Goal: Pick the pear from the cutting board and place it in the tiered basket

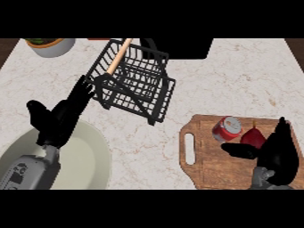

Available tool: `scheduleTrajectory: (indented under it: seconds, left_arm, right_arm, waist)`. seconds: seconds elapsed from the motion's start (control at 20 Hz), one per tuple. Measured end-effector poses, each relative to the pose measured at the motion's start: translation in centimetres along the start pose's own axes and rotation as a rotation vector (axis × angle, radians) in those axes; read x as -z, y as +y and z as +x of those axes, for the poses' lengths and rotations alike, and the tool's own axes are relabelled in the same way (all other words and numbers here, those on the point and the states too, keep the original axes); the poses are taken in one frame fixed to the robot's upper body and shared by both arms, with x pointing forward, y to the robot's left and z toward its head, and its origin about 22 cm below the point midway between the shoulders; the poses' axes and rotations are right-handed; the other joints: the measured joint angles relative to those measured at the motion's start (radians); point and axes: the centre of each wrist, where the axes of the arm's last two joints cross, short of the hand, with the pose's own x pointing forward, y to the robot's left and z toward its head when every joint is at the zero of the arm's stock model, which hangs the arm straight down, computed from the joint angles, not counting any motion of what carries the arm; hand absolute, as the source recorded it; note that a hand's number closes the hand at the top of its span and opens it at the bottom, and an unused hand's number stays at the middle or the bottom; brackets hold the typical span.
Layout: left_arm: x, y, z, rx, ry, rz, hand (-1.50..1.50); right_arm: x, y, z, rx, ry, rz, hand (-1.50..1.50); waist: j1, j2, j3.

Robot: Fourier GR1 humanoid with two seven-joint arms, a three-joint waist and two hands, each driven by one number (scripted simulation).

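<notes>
Reaching right robot hand (277,149) spread beside pear (252,136), cutting board (207,164) edge, left robot hand (59,118) spread

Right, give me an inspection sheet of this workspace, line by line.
Surface: pale marble counter, dark wood showing at both far sides.
Job's things: dark red pear on the wooden cutting board; black wire tiered basket with a wooden handle, further back and to the left.
Clutter: red can on the board beside the pear; cream plate at near left; a potted plant at far left.
Hands: right hand over the board right by the pear, fingers straight; left hand open between plate and basket.
Cables: nothing seen.
Surroundings: a dark object at the counter's far edge, cannot tell what.
</notes>
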Motion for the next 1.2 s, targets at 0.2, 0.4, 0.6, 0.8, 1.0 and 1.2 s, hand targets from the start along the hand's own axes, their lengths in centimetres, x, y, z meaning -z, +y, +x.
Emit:
scheduleTrajectory:
  seconds: [0.2, 0.4, 0.6, 0.8, 1.0, 1.2]
  left_arm:
    - [0.0, 0.4, -0.2, -0.001, -0.004, 0.001, 0.0]
    - [-0.2, 0.5, 0.1, -0.012, 0.002, 0.0, 0.0]
    - [0.1, 0.8, -0.1, -0.01, 0.006, -0.008, 0.0]
    - [-0.3, 0.4, 0.0, -0.014, -0.004, 0.001, 0.0]
    - [-0.4, 0.7, -0.1, -0.014, -0.013, -0.003, 0.0]
    - [-0.2, 0.2, -0.1, -0.005, -0.004, 0.0, 0.0]
  right_arm:
    - [0.5, 0.5, -0.7, -0.018, 0.018, -0.018, -1.5]
    - [0.5, 0.8, -1.4, -0.03, 0.03, -0.022, -1.5]
    - [1.0, 1.7, -1.9, -0.028, 0.029, -0.024, -1.5]
    - [1.9, 1.7, -2.7, -0.012, 0.053, -0.028, -1.5]
    - [3.0, 2.4, -3.3, 0.003, 0.08, -0.026, -1.5]
    - [3.6, 2.8, -3.5, 0.022, 0.097, -0.02, -1.5]
  waist:
    - [-0.003, -0.001, 0.0]
    - [-0.003, -0.001, -0.002]
    - [-0.004, 0.0, -0.001]
    - [-0.005, -0.001, -0.002]
    - [-0.005, 0.0, -0.002]
    - [-0.005, -0.001, -0.001]
